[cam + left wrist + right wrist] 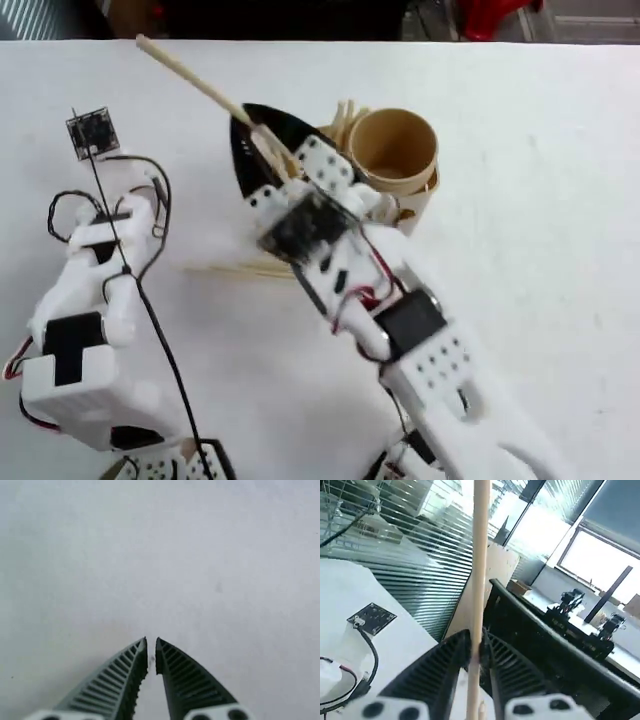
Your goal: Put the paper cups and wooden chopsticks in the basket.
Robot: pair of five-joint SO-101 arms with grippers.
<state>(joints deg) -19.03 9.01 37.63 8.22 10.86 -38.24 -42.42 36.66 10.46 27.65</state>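
Note:
My right gripper [272, 152] is shut on a wooden chopstick [190, 80]; the stick slants up and away to the far left. In the right wrist view the chopstick [481, 555] runs between the shut fingers [445, 665], with a dark object beyond the table. Stacked brown paper cups [395, 150] stand at the gripper's right side, with several chopsticks [343, 115] beside them. More chopsticks [235, 268] lie on the table beside the arm. My left gripper [151, 652] is shut and holds nothing, over bare white table.
The left arm [85, 290] is folded at the left of the table, with black cables looping round it. A small circuit board [92, 130] stands on a thin post behind it. Bare white table [540, 150] lies to the right.

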